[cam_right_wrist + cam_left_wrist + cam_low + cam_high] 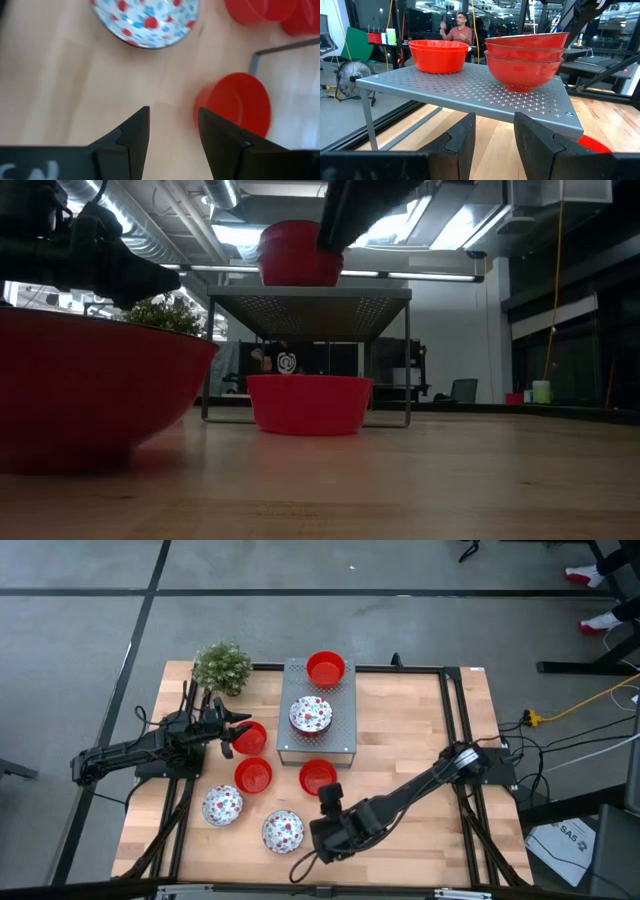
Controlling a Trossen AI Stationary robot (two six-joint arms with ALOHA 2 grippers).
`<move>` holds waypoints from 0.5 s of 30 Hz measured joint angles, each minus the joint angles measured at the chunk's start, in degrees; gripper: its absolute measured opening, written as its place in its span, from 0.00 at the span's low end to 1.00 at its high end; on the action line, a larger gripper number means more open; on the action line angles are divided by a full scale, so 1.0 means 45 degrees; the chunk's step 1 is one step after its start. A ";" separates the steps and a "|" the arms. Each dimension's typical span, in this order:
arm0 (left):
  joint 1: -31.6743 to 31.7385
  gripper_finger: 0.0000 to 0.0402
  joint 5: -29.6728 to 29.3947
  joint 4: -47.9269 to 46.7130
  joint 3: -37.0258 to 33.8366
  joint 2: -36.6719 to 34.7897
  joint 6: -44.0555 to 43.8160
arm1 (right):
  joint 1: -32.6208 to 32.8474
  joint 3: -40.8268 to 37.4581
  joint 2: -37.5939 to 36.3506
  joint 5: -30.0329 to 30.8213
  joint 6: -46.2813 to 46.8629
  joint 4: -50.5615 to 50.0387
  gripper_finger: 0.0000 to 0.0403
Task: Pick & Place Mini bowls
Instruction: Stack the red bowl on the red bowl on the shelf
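Both my grippers hang empty among the mini bowls.

From above I see my left gripper (228, 730) partly open with nothing between its fingers, just beside a red bowl (250, 737) left of the metal stand (345, 745). My right gripper (331, 794) is parted and empty near the table's front, close to another red bowl (318, 777). On the stand sit a stack of red bowls (325, 668) and a stack of speckled bowls (310, 714); two more speckled bowls (222, 805) lie in front.
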 joint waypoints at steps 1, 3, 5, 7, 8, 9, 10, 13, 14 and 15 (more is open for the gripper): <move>0.0000 0.32 0.0000 -0.0002 0.0000 0.0005 0.0002 | -0.0057 0.0000 0.0100 0.0145 0.0000 -0.0042 0.41; -0.0004 0.32 0.0000 -0.0002 0.0000 0.0004 -0.0003 | -0.0222 0.0000 0.0308 0.0258 0.0000 -0.0066 0.41; -0.0002 0.32 0.0000 -0.0001 0.0000 0.0001 -0.0001 | -0.0409 0.0000 0.0548 0.0301 -0.0002 -0.0077 0.41; -0.0001 0.32 0.0000 -0.0001 0.0000 0.0000 0.0000 | -0.0594 0.0000 0.0776 0.0298 0.0000 -0.0088 0.41; 0.0000 0.32 0.0000 -0.0002 0.0000 0.0000 0.0002 | -0.0704 0.0000 0.0903 0.0301 -0.0001 -0.0065 0.41; -0.0001 0.32 0.0000 -0.0002 0.0000 0.0003 -0.0001 | -0.0795 0.0000 0.0986 0.0304 -0.0005 -0.0046 0.41; -0.0002 0.32 0.0000 -0.0001 0.0000 0.0002 -0.0001 | -0.0881 0.0000 0.1079 0.0306 -0.0015 -0.0052 0.41; 0.0000 0.32 0.0000 0.0002 0.0000 0.0000 0.0000 | -0.1159 0.0000 0.1343 0.0301 -0.0016 0.0008 0.41; 0.0000 0.32 0.0000 -0.0002 0.0000 0.0000 0.0002 | -0.1241 0.0000 0.1433 0.0299 -0.0015 0.0020 0.41; -0.0002 0.32 0.0002 0.0001 0.0000 0.0001 0.0001 | -0.1316 0.0000 0.1524 0.0298 -0.0017 0.0035 0.41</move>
